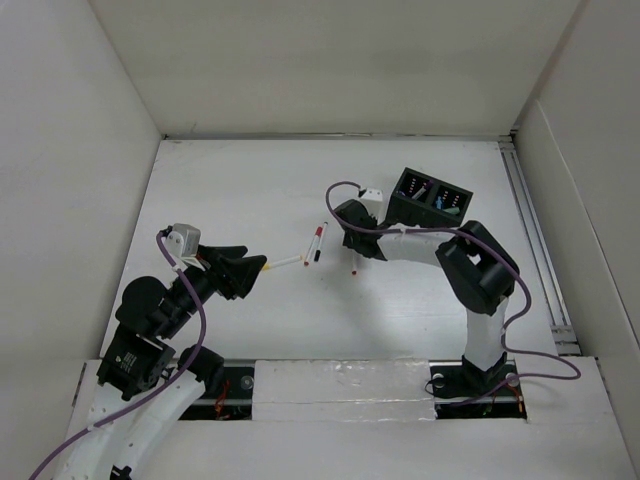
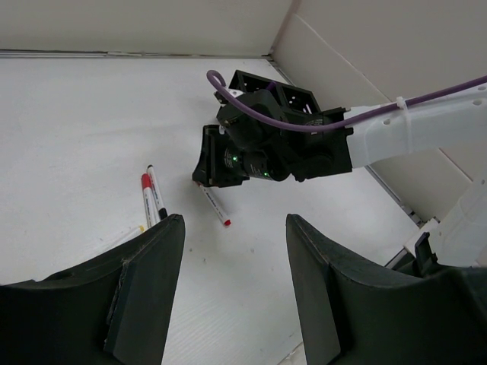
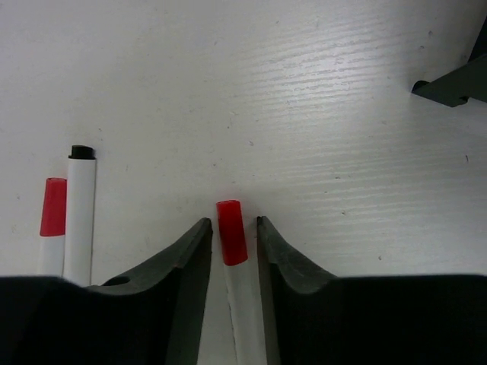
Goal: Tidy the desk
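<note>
On the white desk (image 1: 250, 190), my right gripper (image 1: 351, 238) reaches down near the middle and is closing on a red-capped white marker (image 3: 231, 239). The marker sits between its two fingers with the red tip (image 1: 353, 271) poking out past them. In the left wrist view this marker (image 2: 216, 207) lies low on the desk under the right gripper (image 2: 207, 171). My left gripper (image 1: 258, 275) hovers open at the left, nothing between its fingers (image 2: 152, 289).
Beside the marker at the right gripper lie a red-capped marker (image 3: 52, 209) and a black-capped marker (image 3: 81, 198), seen together mid-desk (image 1: 316, 243). A yellow-tipped marker (image 1: 283, 262) lies by the left fingertips. A black two-compartment organizer (image 1: 430, 197) stands back right, near a metal rail (image 1: 530, 230).
</note>
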Robot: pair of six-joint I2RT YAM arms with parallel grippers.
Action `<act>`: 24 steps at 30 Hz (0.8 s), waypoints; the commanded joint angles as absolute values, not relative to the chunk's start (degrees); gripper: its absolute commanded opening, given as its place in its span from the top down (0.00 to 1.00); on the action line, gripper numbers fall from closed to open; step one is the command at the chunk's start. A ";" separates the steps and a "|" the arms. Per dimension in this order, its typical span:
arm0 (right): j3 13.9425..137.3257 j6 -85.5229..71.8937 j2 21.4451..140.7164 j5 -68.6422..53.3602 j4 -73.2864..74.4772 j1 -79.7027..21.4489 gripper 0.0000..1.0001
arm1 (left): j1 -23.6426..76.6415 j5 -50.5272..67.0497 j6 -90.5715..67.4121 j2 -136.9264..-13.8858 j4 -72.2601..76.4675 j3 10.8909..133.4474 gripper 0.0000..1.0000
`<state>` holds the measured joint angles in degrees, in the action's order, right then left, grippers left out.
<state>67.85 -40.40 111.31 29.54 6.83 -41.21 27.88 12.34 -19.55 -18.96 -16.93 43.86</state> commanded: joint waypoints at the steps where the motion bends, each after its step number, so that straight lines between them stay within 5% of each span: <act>1: 65.83 -40.69 110.74 27.86 9.41 -40.87 0.67 | 27.60 13.36 -18.98 -19.25 -14.15 43.59 0.48; 7: 65.22 -41.31 111.01 27.25 8.09 -40.87 1.00 | 27.60 13.10 -18.90 -18.90 -14.24 43.59 0.48; 24: 56.76 -38.94 79.64 36.19 -4.75 -38.24 1.00 | 27.60 13.36 -18.90 -19.51 -14.06 43.59 0.48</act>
<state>54.61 -40.36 82.81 30.52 -1.19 -40.36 27.88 12.45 -19.55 -18.96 -16.93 43.86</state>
